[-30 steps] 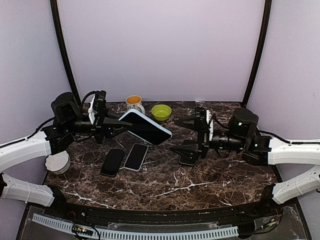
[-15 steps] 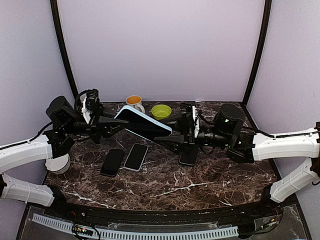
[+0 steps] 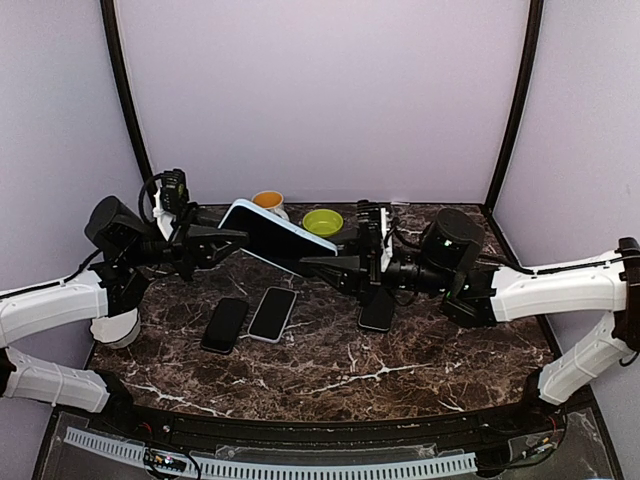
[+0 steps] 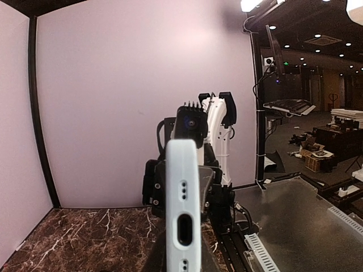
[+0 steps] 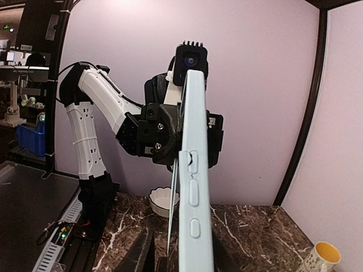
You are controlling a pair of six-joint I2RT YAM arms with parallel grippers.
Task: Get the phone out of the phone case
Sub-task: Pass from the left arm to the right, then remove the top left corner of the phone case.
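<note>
Since a second ago my right jaws have swung in over the tabletop (image 3: 400, 365) and narrowed around the right end of the phone (image 3: 272, 243); whether they pinch it I cannot tell. My left jaws pinch its other end, holding it, in its blue case (image 5: 195, 170), tilted above the dark veined marble, lilac walls (image 3: 320, 100) behind. Beneath lie three other phones (image 3: 272, 313); a mug (image 3: 267, 202) and green bowl (image 3: 322, 221) stand behind, a white bowl (image 3: 115, 325) at left.

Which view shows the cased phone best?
Top external: the cased phone shows its whole screen face, raised in the left gripper. Left wrist shows only its bottom edge with the port; right wrist shows only a side edge with buttons.
</note>
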